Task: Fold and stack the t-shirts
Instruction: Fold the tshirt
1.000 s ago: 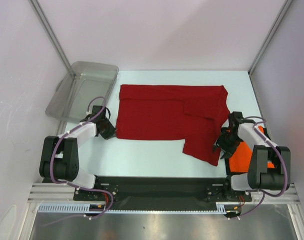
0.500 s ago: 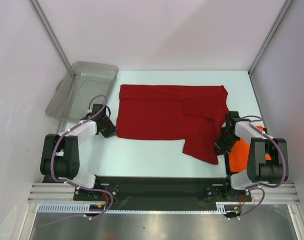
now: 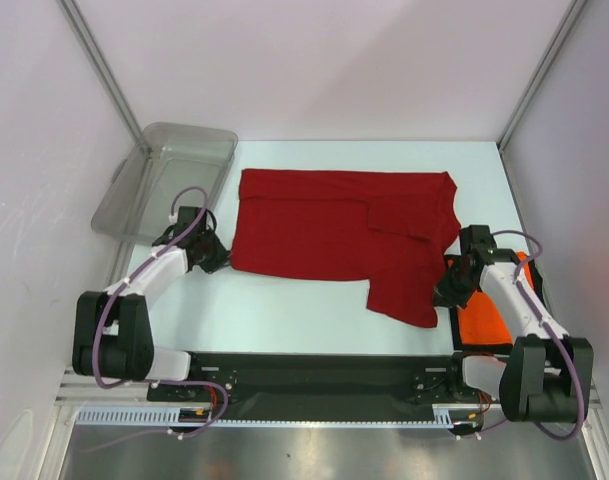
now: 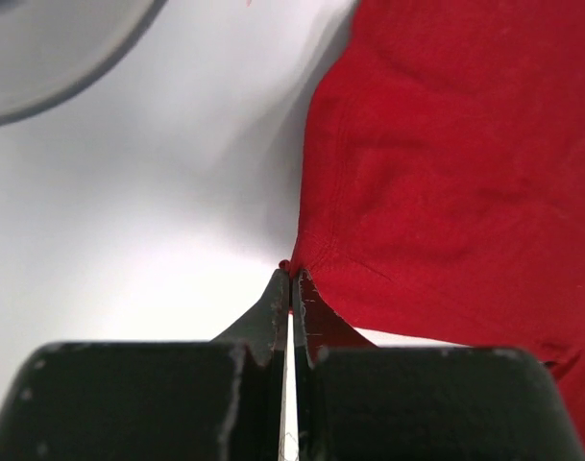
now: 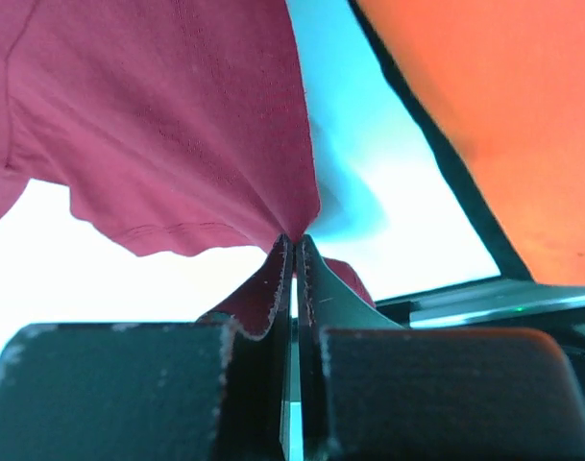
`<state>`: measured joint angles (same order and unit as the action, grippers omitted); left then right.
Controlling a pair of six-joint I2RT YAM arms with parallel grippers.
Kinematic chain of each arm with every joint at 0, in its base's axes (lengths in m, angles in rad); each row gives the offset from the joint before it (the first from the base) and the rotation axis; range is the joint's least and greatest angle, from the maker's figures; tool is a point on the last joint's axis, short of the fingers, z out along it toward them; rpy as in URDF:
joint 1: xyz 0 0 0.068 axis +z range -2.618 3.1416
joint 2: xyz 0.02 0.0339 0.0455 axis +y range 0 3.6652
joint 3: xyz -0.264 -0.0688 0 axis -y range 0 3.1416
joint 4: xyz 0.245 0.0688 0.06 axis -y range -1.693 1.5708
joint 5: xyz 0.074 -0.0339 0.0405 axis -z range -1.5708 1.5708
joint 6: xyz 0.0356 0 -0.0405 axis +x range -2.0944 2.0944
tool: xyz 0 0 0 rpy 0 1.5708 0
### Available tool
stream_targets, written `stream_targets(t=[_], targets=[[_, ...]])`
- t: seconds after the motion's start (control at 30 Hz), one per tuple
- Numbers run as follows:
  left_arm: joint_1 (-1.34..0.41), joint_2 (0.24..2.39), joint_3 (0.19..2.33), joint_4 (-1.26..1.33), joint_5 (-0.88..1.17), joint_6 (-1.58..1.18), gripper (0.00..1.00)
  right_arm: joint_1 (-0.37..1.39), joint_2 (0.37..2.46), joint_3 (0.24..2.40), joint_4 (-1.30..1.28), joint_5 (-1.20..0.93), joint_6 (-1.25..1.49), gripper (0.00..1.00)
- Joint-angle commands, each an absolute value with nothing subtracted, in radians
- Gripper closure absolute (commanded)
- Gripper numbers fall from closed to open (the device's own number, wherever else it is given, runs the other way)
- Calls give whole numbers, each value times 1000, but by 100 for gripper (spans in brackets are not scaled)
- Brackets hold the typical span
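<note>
1 red tee (image 3: 334, 225), 1 orange tee (image 3: 481, 322), 1 tub (image 3: 134, 195).

no readable text, label, brand or number anywhere

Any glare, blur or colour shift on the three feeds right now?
Top external: even light, sharp, soft shadows only. Left wrist: table glares white near the left gripper; a shadow edges the red shirt. Right wrist: table tinted cyan, that shirt looks purplish, the orange shirt oversaturated.
</note>
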<state>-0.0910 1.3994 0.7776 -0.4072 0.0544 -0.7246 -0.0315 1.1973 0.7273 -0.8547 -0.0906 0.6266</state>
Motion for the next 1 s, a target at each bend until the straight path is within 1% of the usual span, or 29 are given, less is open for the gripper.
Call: stream_targets(t=[0.0, 0.1, 0.3, 0.43, 0.53, 0.6, 0.7, 0.77, 0.8, 0.97], targets=[[-75, 1330, 762, -426, 23, -707, 100, -25, 1132, 736, -959, -100, 608, 100], [-66, 1307, 758, -449, 9, -696, 100, -23, 1092, 727, -971, -118, 597, 100], [-48, 1236, 749, -479, 3, -657, 100, -21, 1086, 727, -980, -146, 588, 100], [-51, 1238, 793, -468, 32, -591, 100, -25, 1104, 785, -982, -150, 565, 100], [-61, 1265, 842, -463, 34, -554, 100, -41, 1153, 873, -953, -143, 543, 100], [-77, 1310, 877, -463, 28, -540, 100, -72, 1230, 955, -933, -141, 538, 100], [-97, 1400, 994, -474, 26, -532, 100, -103, 1358, 1096, -917, -141, 529, 100], [-101, 1451, 1044, -480, 25, -532, 100, -107, 1417, 1165, -899, -141, 523, 100], [-101, 1500, 1072, -483, 17, -531, 100, -110, 1452, 1233, -891, -143, 522, 100], [-101, 1650, 1264, -514, 9, -528, 100, -129, 1687, 1426, -879, -158, 509, 100]])
